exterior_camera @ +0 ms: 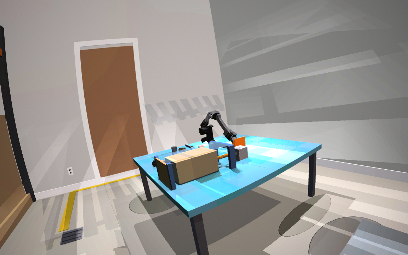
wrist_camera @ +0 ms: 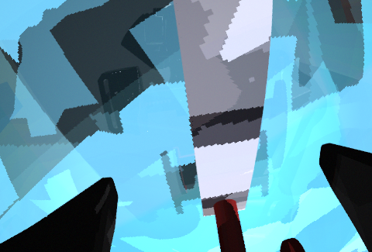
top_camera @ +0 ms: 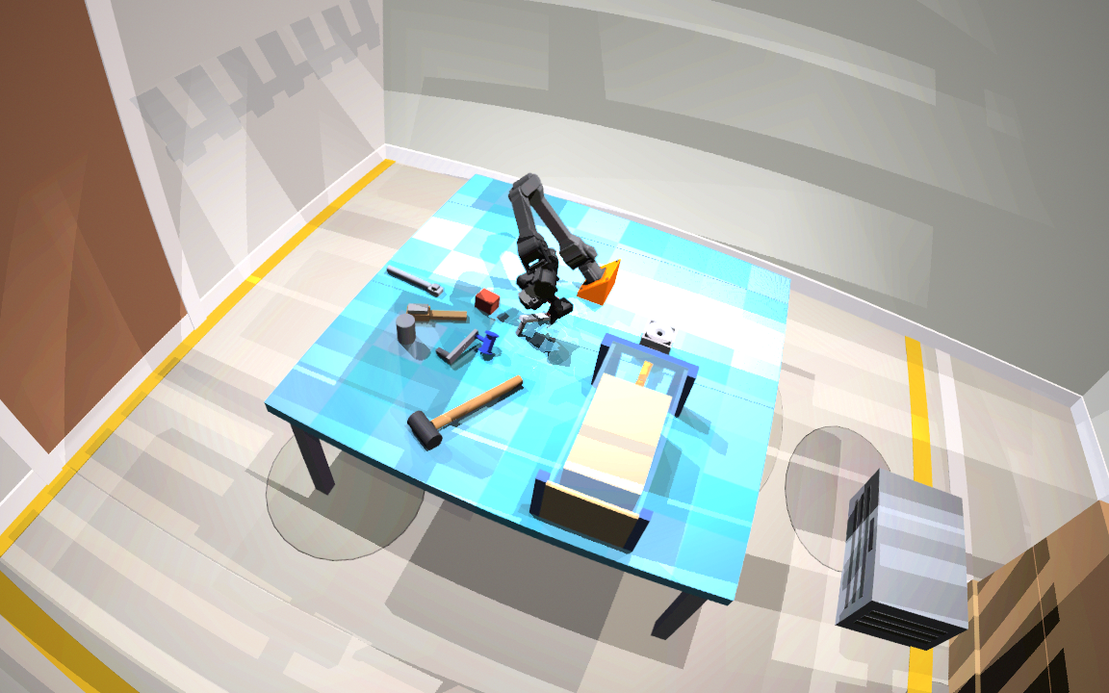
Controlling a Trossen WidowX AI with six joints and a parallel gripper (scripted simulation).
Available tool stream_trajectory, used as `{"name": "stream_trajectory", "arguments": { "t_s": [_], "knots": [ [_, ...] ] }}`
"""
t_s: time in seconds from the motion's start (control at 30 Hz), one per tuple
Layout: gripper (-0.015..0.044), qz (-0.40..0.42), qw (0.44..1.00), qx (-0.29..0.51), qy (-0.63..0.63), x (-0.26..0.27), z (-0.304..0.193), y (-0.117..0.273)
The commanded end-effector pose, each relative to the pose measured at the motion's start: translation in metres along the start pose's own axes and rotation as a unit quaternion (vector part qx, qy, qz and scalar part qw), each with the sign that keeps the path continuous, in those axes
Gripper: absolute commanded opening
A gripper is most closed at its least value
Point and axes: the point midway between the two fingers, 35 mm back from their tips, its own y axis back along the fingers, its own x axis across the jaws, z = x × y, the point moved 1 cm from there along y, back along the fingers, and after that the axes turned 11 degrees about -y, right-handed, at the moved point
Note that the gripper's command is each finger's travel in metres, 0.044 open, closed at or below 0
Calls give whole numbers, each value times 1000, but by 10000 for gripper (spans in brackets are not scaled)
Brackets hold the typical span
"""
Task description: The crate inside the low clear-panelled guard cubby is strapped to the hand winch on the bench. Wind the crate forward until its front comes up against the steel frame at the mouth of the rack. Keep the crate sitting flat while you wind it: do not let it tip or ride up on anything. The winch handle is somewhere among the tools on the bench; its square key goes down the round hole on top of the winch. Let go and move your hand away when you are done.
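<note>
My gripper (top_camera: pixel 548 309) (wrist_camera: pixel 222 174) is open and empty, low over a crank handle. The handle's light grey bar (top_camera: pixel 532 320) (wrist_camera: pixel 226 167) runs between the spread fingers in the wrist view, with its red grip (wrist_camera: pixel 229 225) at the lower edge, mostly out of view. A second crank handle, with a blue grip (top_camera: pixel 488 344), lies nearby. The tan crate (top_camera: pixel 619 435) (exterior_camera: pixel 197 164) sits flat in the clear-panelled cubby. A gap with the orange strap (top_camera: pixel 644 372) (exterior_camera: pixel 222 156) separates its front from the blue mouth frame (top_camera: pixel 685 393) (exterior_camera: pixel 233 157). The winch (top_camera: pixel 659 332) (exterior_camera: pixel 241 153) stands beyond, with nothing in its top hole.
A red block (top_camera: pixel 487 300), a grey cylinder (top_camera: pixel 405 328), a wooden-handled hammer (top_camera: pixel 442 315), a wrench (top_camera: pixel 414 280) and a large mallet (top_camera: pixel 425 428) lie on the bench (top_camera: pixel 351 379). An orange wedge (top_camera: pixel 600 282) (exterior_camera: pixel 239 141) stands at the arm's base.
</note>
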Motion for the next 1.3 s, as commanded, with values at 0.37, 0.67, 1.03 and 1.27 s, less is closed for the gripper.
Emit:
{"name": "stream_trajectory", "arguments": {
  "t_s": [0.37, 0.67, 1.03, 1.27],
  "knots": [
    [440, -3, 1000, -2, 2, -2, -1, -21],
    [256, 1, 1000, -1, -1, -1, 0, -18],
    [124, 1, 1000, -1, -1, -1, 0, -18],
    [58, 1, 1000, -1, -1, -1, 0, -18]
  ]
}}
